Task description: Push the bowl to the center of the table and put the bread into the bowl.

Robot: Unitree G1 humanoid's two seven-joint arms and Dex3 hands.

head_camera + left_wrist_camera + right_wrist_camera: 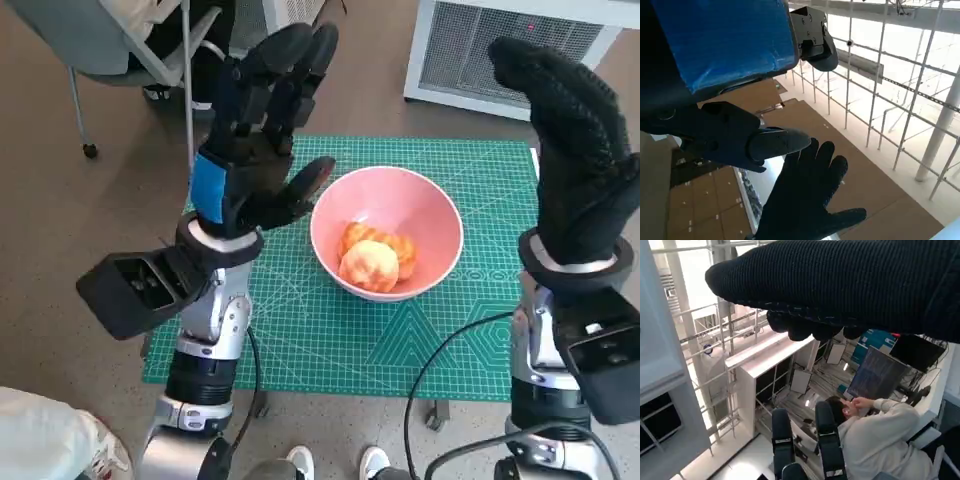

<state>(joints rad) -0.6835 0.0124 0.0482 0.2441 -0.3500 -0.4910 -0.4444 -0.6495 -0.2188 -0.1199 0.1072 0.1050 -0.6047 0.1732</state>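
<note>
Now the bread (377, 258) sits in the pink bowl (430, 215) at frame centre, between my raised left hand (262, 145) and right hand (572, 150), both spread and empty.

Pink bowl (387, 246) upright mid-table, golden bread (374, 258) inside, on its bottom.

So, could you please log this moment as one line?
bread: in pink bowl | bowl: mid-mat | left hand: raised, empty | right hand: raised, empty

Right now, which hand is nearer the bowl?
Left. The left hand is raised beside the bowl; the right hand is raised well off its other side.
</note>
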